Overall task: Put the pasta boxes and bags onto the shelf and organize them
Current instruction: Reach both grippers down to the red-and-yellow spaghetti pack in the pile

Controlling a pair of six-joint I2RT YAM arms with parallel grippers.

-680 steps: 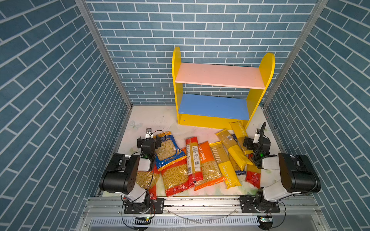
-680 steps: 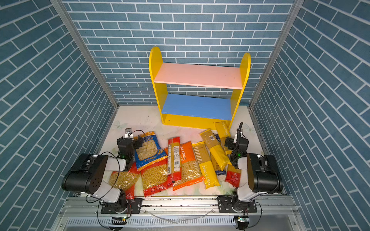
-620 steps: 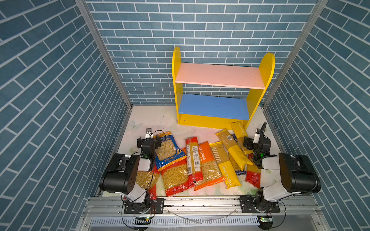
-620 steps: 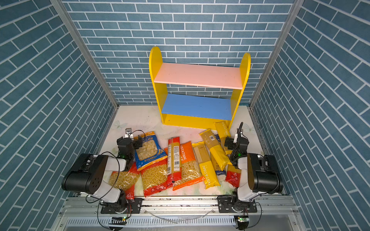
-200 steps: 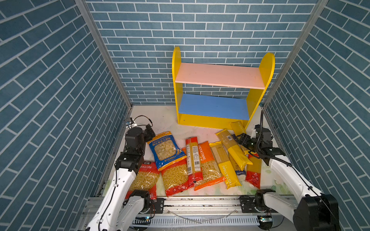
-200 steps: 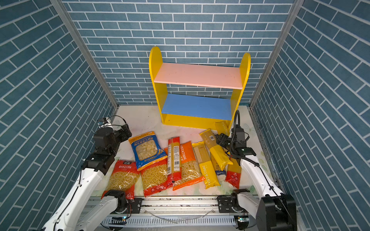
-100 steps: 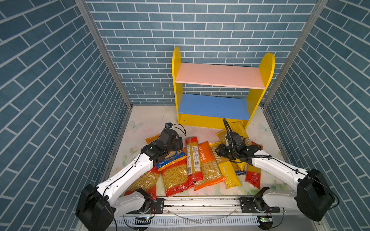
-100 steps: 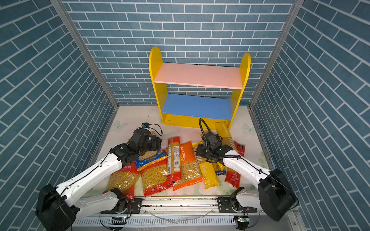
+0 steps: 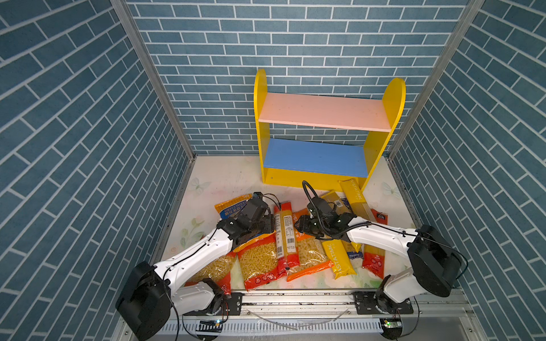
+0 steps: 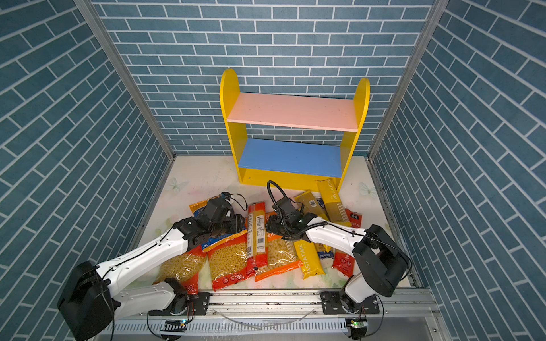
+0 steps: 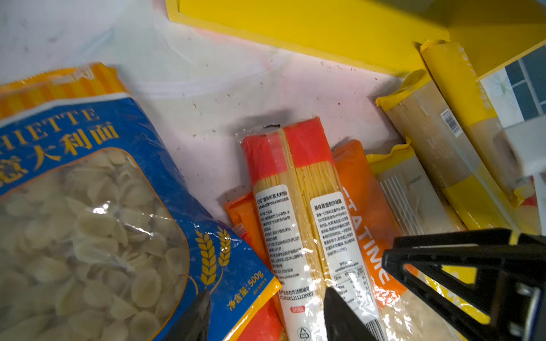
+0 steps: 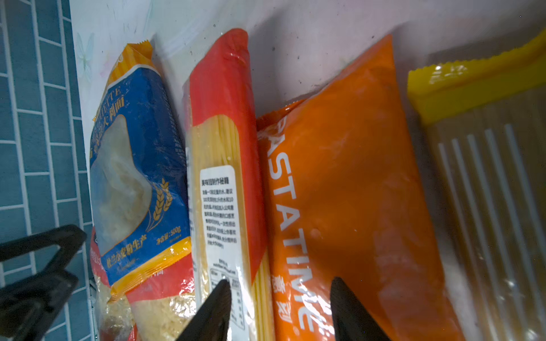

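The pasta bags lie in a heap in front of the shelf [image 9: 325, 180], whose pink [image 9: 322, 112] and blue [image 9: 313, 158] boards are bare. My left gripper [image 9: 267, 221] [image 11: 267, 296] is open, one finger over the blue bag [image 11: 88, 192] and the other over the red spaghetti pack [image 9: 285, 233] [image 11: 295, 206]. From the other side, my right gripper [image 9: 300, 226] [image 12: 280, 285] is also open. It straddles the seam between the red spaghetti pack [image 12: 224, 177] and the orange bag [image 12: 348, 192] [image 9: 310, 254]. Neither holds anything.
Yellow spaghetti packs [image 9: 339, 257] [image 9: 356, 197] lie right of the orange bag, one reaching the shelf's base. Red short-pasta bags [image 9: 260, 259] [image 9: 212, 268] lie near the front rail [image 9: 295, 298]. A red narrow pack [image 9: 375, 254] lies far right. Brick walls close in both sides.
Both arms have swung in from the sides to the middle of the heap and now face each other across the red spaghetti pack. The left jaws have narrowed.
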